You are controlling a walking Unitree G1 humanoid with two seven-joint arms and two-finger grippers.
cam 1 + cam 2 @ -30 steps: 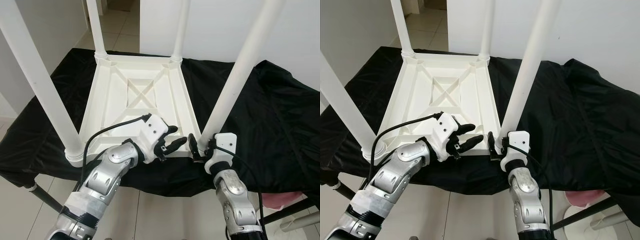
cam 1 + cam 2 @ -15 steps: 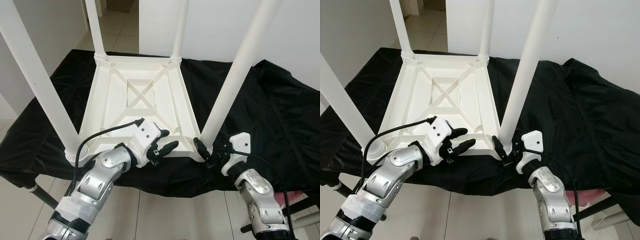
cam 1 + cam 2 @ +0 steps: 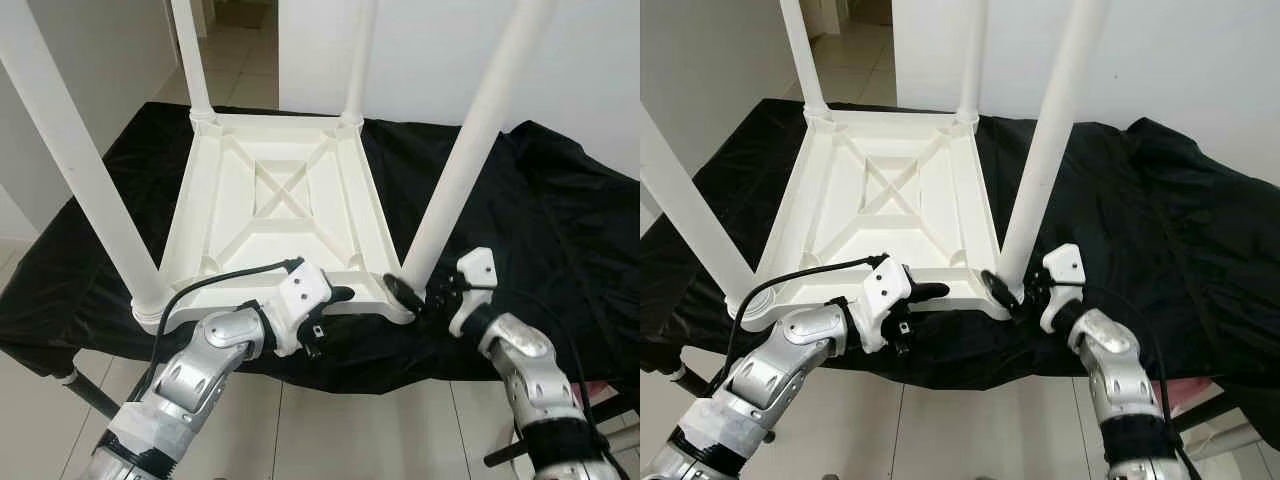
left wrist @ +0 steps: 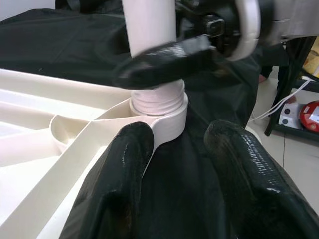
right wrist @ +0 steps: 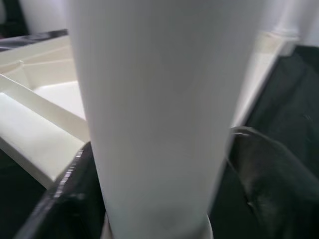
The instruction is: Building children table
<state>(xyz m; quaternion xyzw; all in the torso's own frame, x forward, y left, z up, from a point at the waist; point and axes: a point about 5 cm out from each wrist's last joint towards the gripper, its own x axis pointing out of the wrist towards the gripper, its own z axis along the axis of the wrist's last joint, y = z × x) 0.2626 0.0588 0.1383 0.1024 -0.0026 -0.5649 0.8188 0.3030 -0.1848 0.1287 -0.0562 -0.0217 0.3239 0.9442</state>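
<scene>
The white plastic children's table point(image 3: 275, 215) lies upside down in the centre of the frame on a work surface draped in black cloth point(image 3: 560, 230), its ribbed underside facing up so the legs can be fitted into the corner sockets from above. All 4 legs stand upright in their sockets: 2 at the upper edge of the frame, 1 at the left, and the near-right leg point(image 3: 462, 165) rising from lower centre toward the upper right.

The right gripper point(image 3: 412, 297) is at the base of that near-right leg, its 2 black fingers spread to either side of the tube just above the socket point(image 4: 162, 112); the right wrist view has the white tube between them, and it looks open around the leg, probably to twist or press it home. The left gripper point(image 3: 915, 300) sits at the tabletop's near edge in the lower centre, fingers parted; the left wrist view shows only black cloth between them, so they are not pinching the rim. It seems placed to steady the top while the leg is seated.

The plastic is glossy off-white, with a crossed brace in the middle panel and threaded collars at the sockets.
</scene>
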